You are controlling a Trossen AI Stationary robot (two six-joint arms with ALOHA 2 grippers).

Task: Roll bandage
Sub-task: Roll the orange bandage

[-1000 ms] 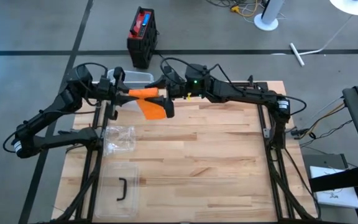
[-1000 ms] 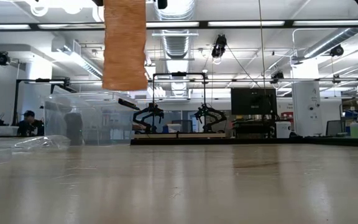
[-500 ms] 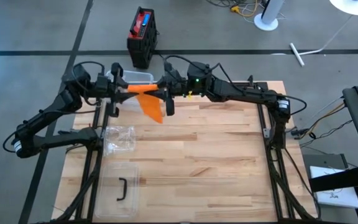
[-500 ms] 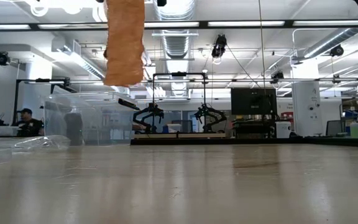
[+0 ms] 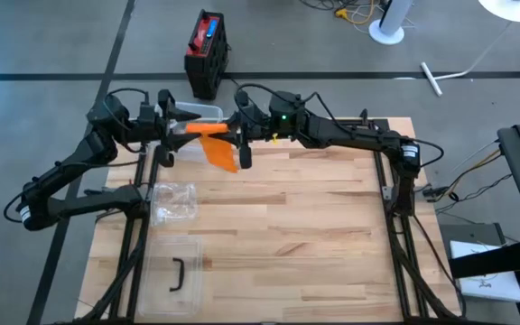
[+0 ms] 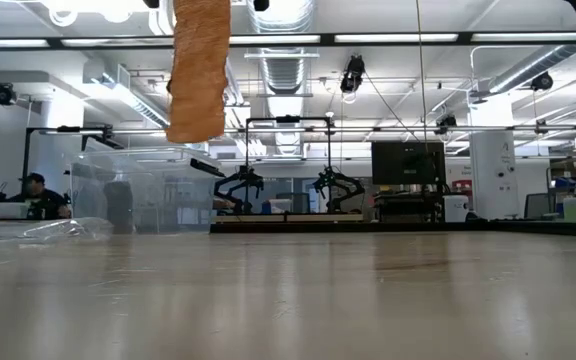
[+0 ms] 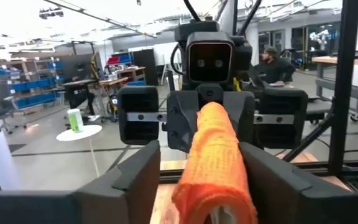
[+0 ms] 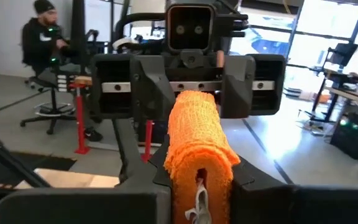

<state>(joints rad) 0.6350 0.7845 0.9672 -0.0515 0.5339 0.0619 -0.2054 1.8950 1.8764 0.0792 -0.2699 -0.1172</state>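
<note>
Left gripper (image 5: 181,129) jaws have loosened w/ orange woven bandage roll (image 5: 208,132) between; right gripper (image 5: 235,133) clamps it. Regrip before turning, keep tail taut.

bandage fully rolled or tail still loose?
Tail loose: the orange bandage spans both end effectors, and a free strip hangs above the table.

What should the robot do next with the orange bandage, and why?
Probably the left gripper should close on the bandage again and turn it. Its fingers stand apart from the roll, the right gripper pinches the other end, and a loose tail hangs unrolled above the table.
</note>
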